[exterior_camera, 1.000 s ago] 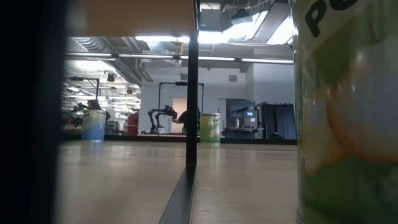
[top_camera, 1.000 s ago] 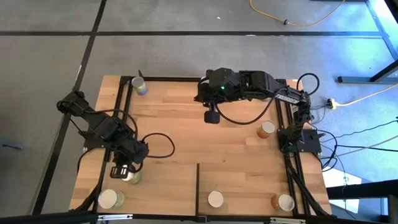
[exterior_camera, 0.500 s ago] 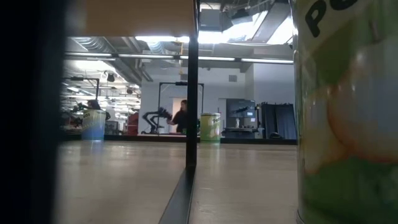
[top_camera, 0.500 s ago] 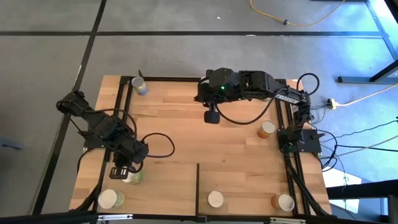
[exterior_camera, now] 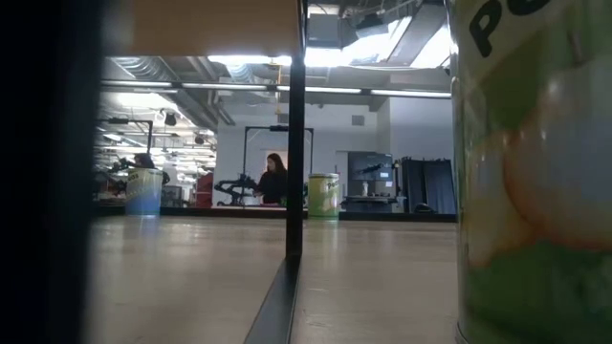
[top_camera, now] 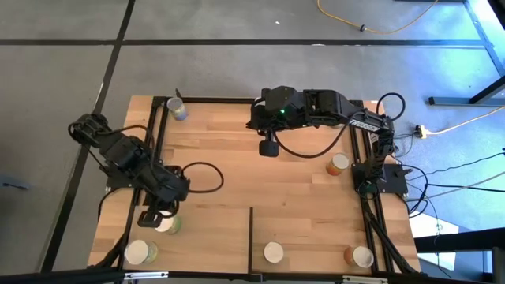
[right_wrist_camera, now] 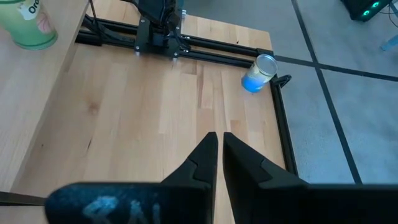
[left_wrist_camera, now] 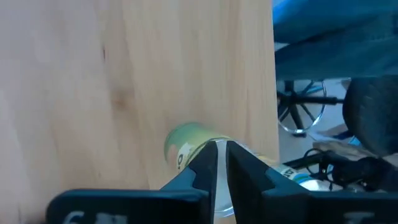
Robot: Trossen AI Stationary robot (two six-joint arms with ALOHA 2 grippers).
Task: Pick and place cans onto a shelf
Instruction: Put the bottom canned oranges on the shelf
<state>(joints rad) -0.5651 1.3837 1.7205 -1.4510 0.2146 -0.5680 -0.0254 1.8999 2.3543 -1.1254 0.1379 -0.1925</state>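
Observation:
A green can (top_camera: 166,224) with a cream top stands upright on the pale shelf (top_camera: 205,237), left of its thin dark divider (top_camera: 251,237). My left gripper (top_camera: 150,218) hovers at this can, fingers shut and slanting down; in the left wrist view the green can (left_wrist_camera: 185,142) shows just behind the fingertips (left_wrist_camera: 222,149). Another can stands on the shelf at the near left (top_camera: 138,252), and more stand on the table at the near middle (top_camera: 273,252) and the near right (top_camera: 360,256). My right gripper (top_camera: 268,147) waits shut over the far middle of the table. My left gripper comes at the green can's top end (left_wrist_camera: 222,190) from above, slanting down. Its own fingers cover that spot, so I cannot tell whether they touch the can. The can stands upright on the shelf.
A blue can (top_camera: 177,109) stands at the far left corner and an orange can (top_camera: 338,164) by the right rail. Black frame rails (top_camera: 359,158) and cables (top_camera: 201,185) run along the table's sides. In the low view a large green can (exterior_camera: 535,172) fills the right.
My left gripper has risen a little from the green can and tipped, its arm drawing back toward the table's left edge. The can stays upright where it stood on the shelf.

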